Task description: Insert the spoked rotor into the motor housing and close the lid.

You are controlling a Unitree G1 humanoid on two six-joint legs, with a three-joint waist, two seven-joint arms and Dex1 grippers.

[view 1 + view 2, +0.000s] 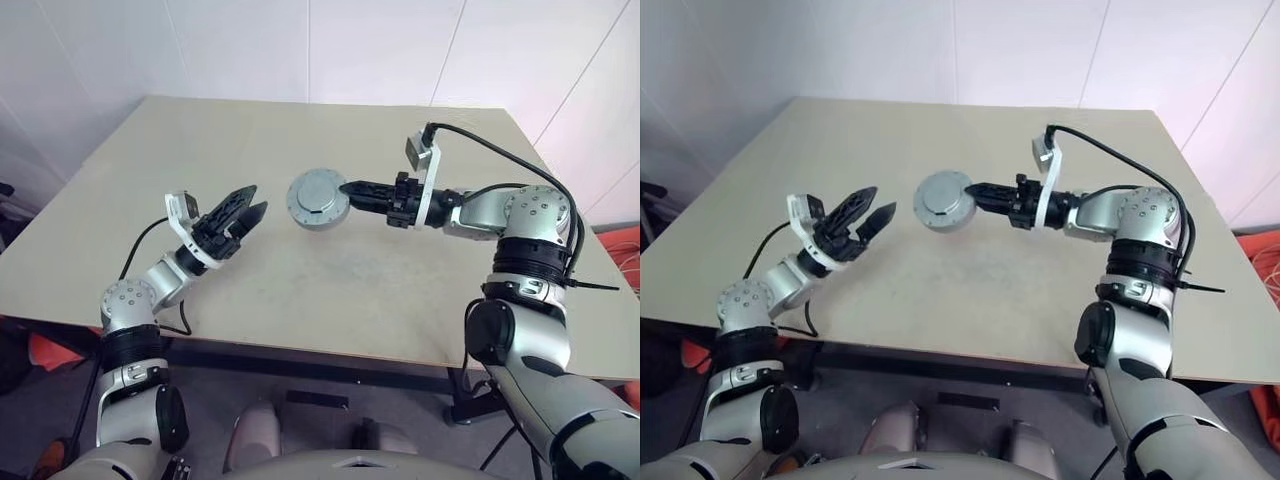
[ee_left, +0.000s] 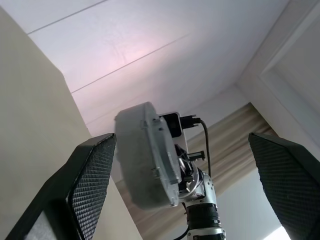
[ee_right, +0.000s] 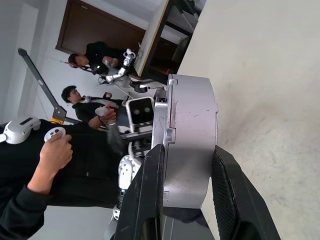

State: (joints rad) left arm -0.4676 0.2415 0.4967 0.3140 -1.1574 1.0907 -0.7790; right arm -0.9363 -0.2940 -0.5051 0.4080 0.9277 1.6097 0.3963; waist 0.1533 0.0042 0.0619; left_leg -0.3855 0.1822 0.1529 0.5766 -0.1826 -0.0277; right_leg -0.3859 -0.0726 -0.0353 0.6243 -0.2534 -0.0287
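Observation:
My right gripper (image 1: 352,190) is shut on the rim of a thick round silver-grey drum, the motor housing (image 1: 318,199) with the lid (image 3: 190,125) on it. It holds the drum above the middle of the table, flat face up. In the right wrist view both fingers (image 3: 150,200) clamp the drum's grey side wall. My left gripper (image 1: 250,203) hangs open to the left of the drum, a short gap away, touching nothing. Between its two spread fingers (image 2: 92,180) the left wrist view shows the drum (image 2: 145,155) edge-on. The spoked rotor is hidden.
The beige table (image 1: 350,290) lies below both grippers, with white walls behind it. In the right wrist view a person (image 3: 50,155) holding white controllers stands beyond the table's near edge, with two others (image 3: 87,55) further back.

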